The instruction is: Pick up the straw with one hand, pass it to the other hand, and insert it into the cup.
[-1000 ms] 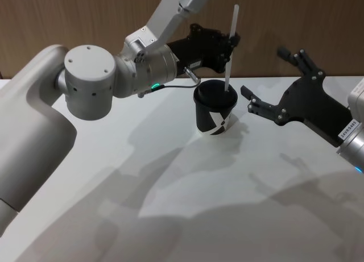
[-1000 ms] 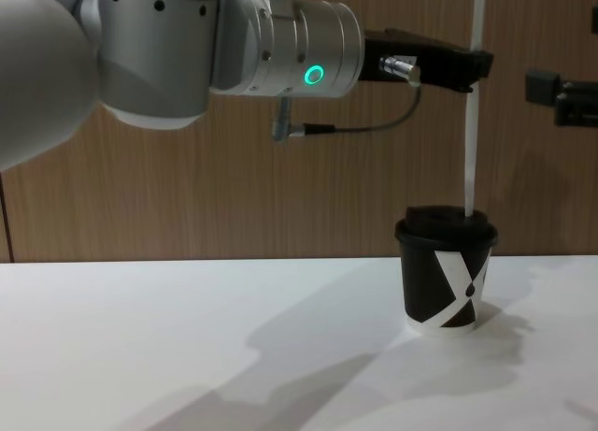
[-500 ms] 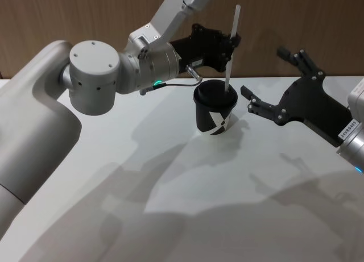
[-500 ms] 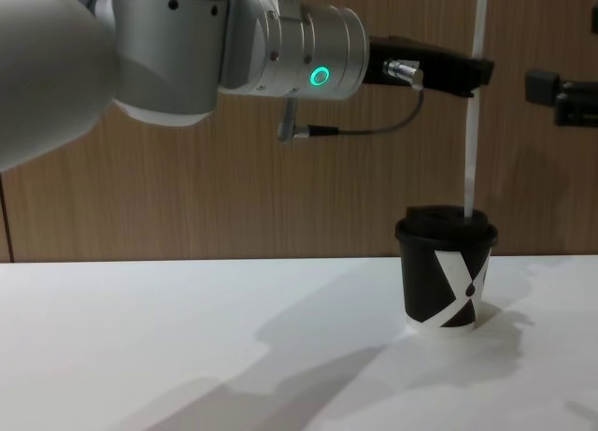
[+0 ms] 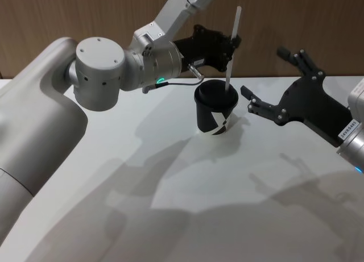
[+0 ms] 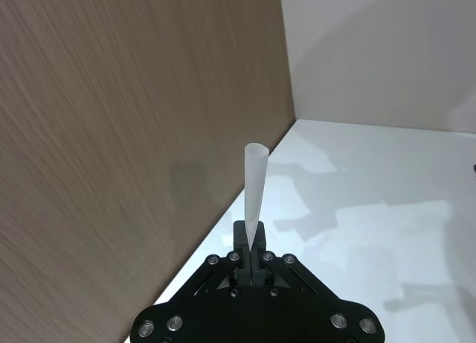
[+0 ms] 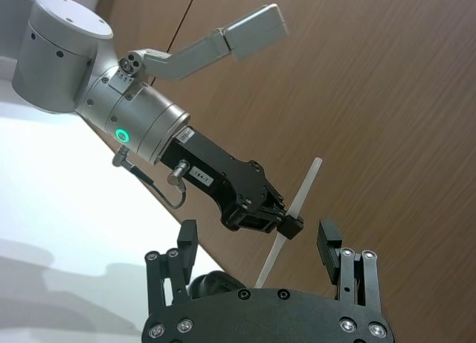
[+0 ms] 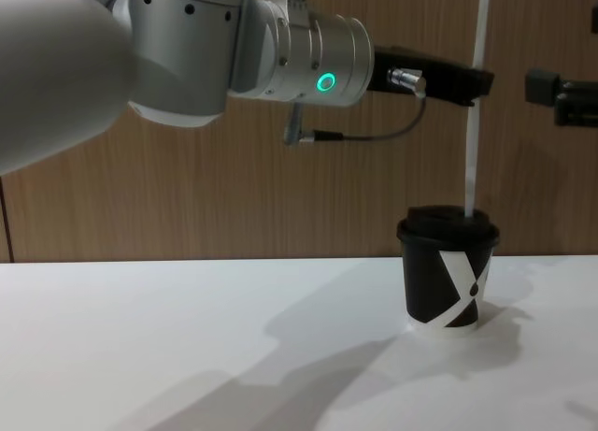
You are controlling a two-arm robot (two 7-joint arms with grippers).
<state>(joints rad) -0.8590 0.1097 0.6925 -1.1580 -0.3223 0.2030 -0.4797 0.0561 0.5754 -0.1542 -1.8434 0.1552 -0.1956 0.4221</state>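
You have a white bench (image 5: pixel 187 205) in front of a wood-panelled wall, and over the last second very little on it has moved. The left arm's silver elbow has swung a little to the right in the chest view, but its end effector (image 8: pixel 475 76) has stayed where it was, pressed together on the straw (image 8: pixel 475 113) about a third of the way down from the top. The straw's lower end already sat at the lid of the cup (image 8: pixel 448 274) a second ago, and it sits no deeper now (the exposed length looks the same), so I judge the handover done and the insertion either just seated or paused before the push down.

Nearest you, the right end effector (image 5: pixel 272 80) hangs just right of the cup, higher than its lid, its fingers spread wide and holding nothing.

Directly below the left end effector stands the cup: black, domed black lid, a bold white X on the side, upright on the bench. The straw rises from the right part of the lid, thin, white and straight, nearly vertical with a slight lean, and its top stands well above the end effector. From the left wrist the top reads as a hollow tube end.
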